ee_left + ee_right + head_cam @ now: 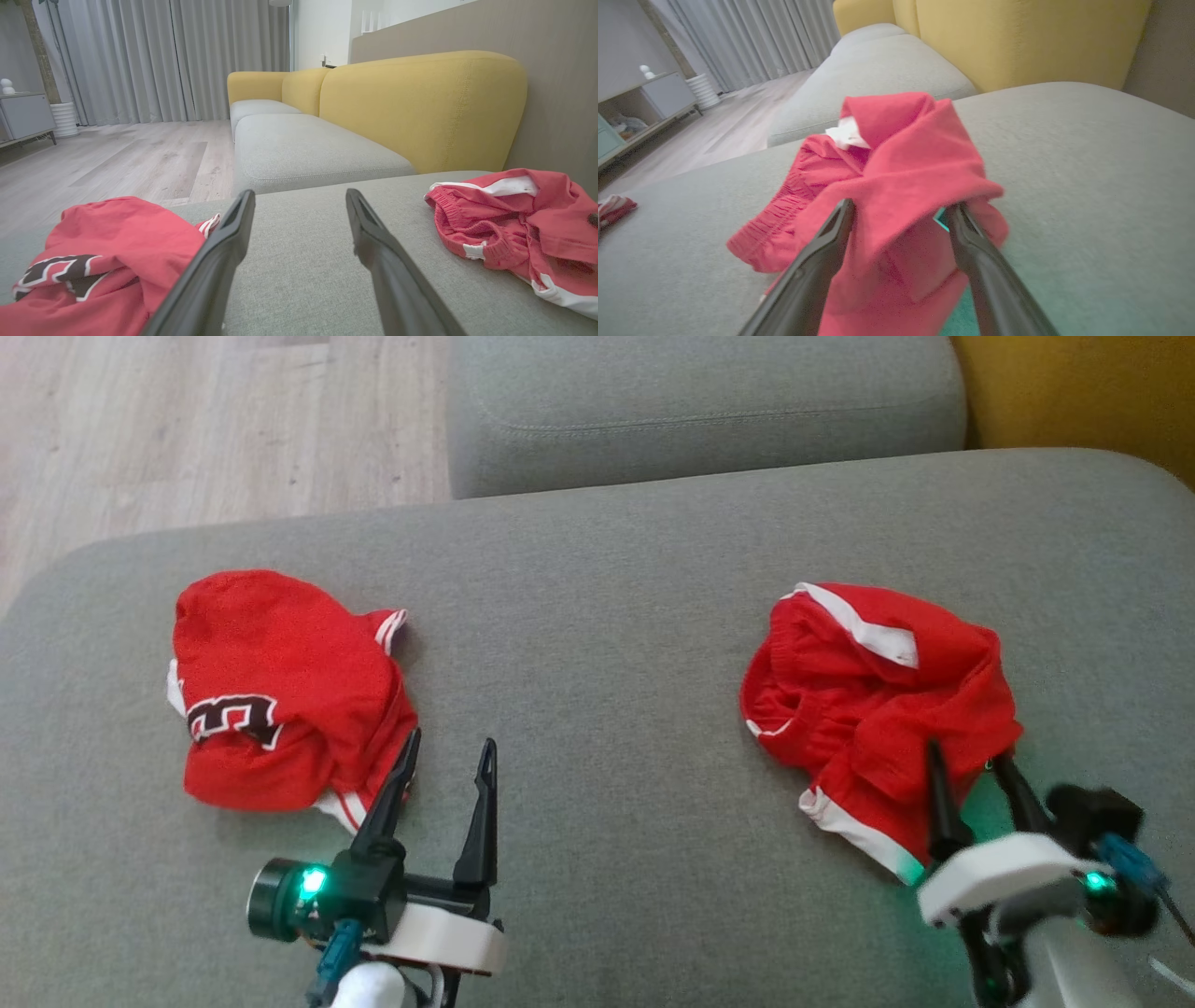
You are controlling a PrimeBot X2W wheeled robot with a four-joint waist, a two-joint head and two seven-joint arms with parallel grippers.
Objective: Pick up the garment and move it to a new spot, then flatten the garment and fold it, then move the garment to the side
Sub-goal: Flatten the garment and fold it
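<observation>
Garment: red shorts (pixel 868 709), crumpled in a heap. White side stripes, gathered elastic waistband, one leg folded over the top. They lie on the right part of the wide grey seat cushion (pixel 597 616), well apart from the other cloth.

Count:
- We see 2 red garments: the shorts, and a red jersey (pixel 280 691) bunched on the left of the same cushion. It has a black digit 3 with white outline and white trim at the edges.
- 2 grey cushions: the wide one and a second cushion (pixel 700 401) behind it.
- Yellow backrest (pixel 420 107) behind that, pale wood floor (pixel 187 429) to the left.
- 2 grippers.

Arms:
- Right gripper (pixel 966 756) is low at the near edge of the shorts, fingers pointing away from us and tilted slightly left. Claw is spread wide, one finger on each side of a raised fold of the red cloth (pixel 901 154), and cloth partly covers only the right tip in the right wrist view. That view is blurred, so we can't tell whether the tips press into the fabric; nothing looks pinched.
- Left gripper (pixel 450 739) is over bare cushion, just right of the jersey. Its left finger (pixel 392 793) lies along the jersey's near right edge. Claw is spread wide with only grey cushion between the fingers in the left wrist view (pixel 299 193). Forearm comes in from the bottom edge, and a green light shows on each wrist.
</observation>
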